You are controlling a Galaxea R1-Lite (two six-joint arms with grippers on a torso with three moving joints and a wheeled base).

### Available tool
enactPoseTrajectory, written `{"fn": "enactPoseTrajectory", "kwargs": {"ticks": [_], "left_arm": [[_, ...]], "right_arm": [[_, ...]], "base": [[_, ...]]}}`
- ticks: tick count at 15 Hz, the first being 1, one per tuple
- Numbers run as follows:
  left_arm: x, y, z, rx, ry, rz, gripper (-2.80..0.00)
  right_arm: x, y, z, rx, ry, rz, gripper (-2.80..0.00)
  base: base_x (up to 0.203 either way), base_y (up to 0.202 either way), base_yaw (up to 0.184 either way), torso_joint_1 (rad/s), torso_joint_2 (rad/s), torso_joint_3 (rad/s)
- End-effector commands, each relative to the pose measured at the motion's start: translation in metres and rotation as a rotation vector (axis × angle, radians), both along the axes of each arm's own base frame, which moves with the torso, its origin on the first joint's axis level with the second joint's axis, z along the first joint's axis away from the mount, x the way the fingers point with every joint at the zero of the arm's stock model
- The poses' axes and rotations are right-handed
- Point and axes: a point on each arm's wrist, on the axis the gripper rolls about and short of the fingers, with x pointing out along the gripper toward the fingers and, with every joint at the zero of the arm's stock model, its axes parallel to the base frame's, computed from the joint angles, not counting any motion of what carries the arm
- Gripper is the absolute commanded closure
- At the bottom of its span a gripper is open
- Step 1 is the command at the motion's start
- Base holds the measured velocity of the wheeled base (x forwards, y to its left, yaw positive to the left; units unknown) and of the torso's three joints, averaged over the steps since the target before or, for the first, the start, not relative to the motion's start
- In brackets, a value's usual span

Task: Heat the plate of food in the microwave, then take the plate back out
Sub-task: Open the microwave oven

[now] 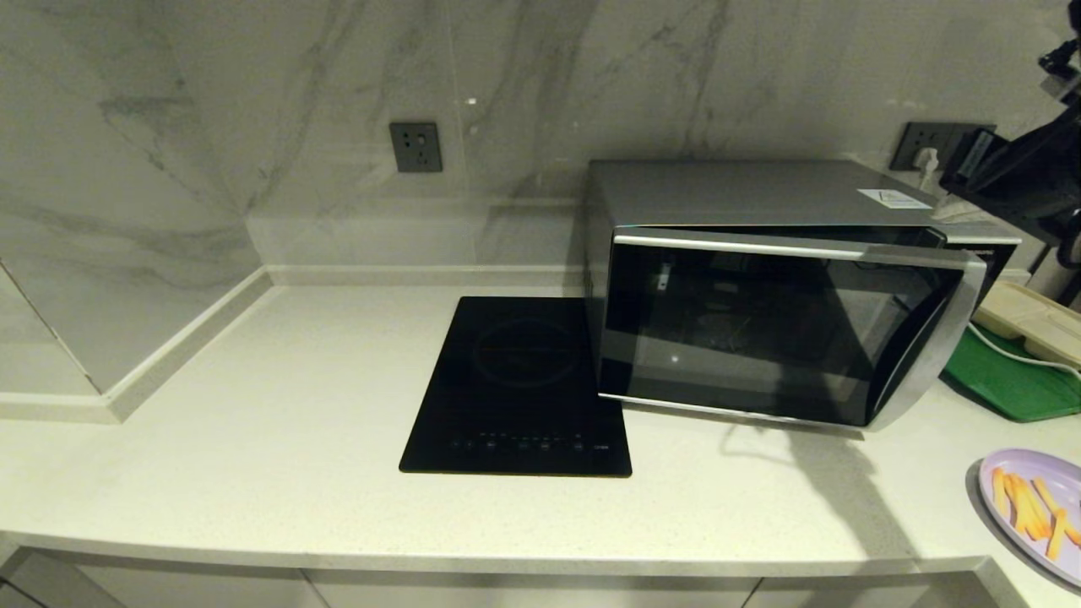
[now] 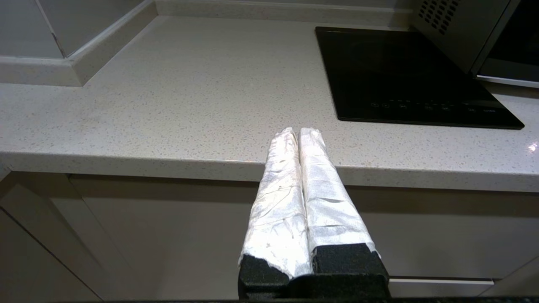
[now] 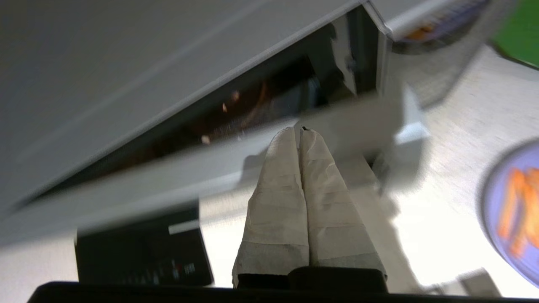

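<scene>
Head view gives us the whole counter, with the microwave (image 1: 785, 287) as the anchor: a big silver box, its dark glass door standing slightly ajar, swung out at the right edge. The plate of food (image 1: 1034, 511), small and lavender with orange-yellow sticks on it, sits on the countertop (image 1: 253, 439) in front of the microwave and off to its right, half cut off at the picture's edge. Only the right arm's dark body shows in this view, high beside the microwave's top right corner. Right wrist view fills that gap: the right gripper (image 3: 300, 130), its wrapped fingers pressed tight together and holding nothing, hangs above the top edge of the ajar door, with the plate blurred off to one side. Left wrist view shows the left gripper (image 2: 298, 131) clenched and empty too, parked at the counter's front edge, well to the left of the microwave. A black induction cooktop (image 1: 519, 388) lies flat just left of the microwave; a beige tray (image 1: 1026, 319) on a green board (image 1: 1005, 380) sits to its right.
</scene>
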Motion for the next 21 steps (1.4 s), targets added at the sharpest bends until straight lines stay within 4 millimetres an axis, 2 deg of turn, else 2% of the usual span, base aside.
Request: {"fn": "enactPoseTrajectory", "kwargs": {"ticks": [1, 7, 11, 14, 18, 21], "left_arm": [[0.0, 0.0, 0.0, -0.001, -0.001, 0.0, 0.0], [0.0, 0.0, 0.0, 0.0, 0.0, 0.0, 0.0], [0.0, 0.0, 0.0, 0.0, 0.001, 0.0, 0.0], [0.0, 0.0, 0.0, 0.0, 0.0, 0.0, 0.0], [0.0, 0.0, 0.0, -0.001, 0.0, 0.0, 0.0], [0.0, 0.0, 0.0, 0.0, -0.001, 0.0, 0.0]], "right_arm": [[0.03, -0.006, -0.027, 0.045, 0.061, -0.017, 0.0], [0.037, -0.021, -0.036, 0.075, 0.088, -0.029, 0.0], [0.028, -0.023, -0.034, 0.086, 0.093, -0.02, 0.0], [0.001, -0.02, -0.024, 0.095, 0.087, 0.025, 0.0], [-0.063, -0.012, -0.013, 0.052, 0.127, 0.128, 0.0], [-0.103, -0.004, -0.013, 0.033, 0.164, 0.206, 0.0]], "base": [[0.0, 0.0, 0.0, 0.0, 0.0, 0.0], [0.0, 0.0, 0.0, 0.0, 0.0, 0.0], [0.0, 0.0, 0.0, 0.0, 0.0, 0.0], [0.0, 0.0, 0.0, 0.0, 0.0, 0.0], [0.0, 0.0, 0.0, 0.0, 0.0, 0.0], [0.0, 0.0, 0.0, 0.0, 0.0, 0.0]]}}
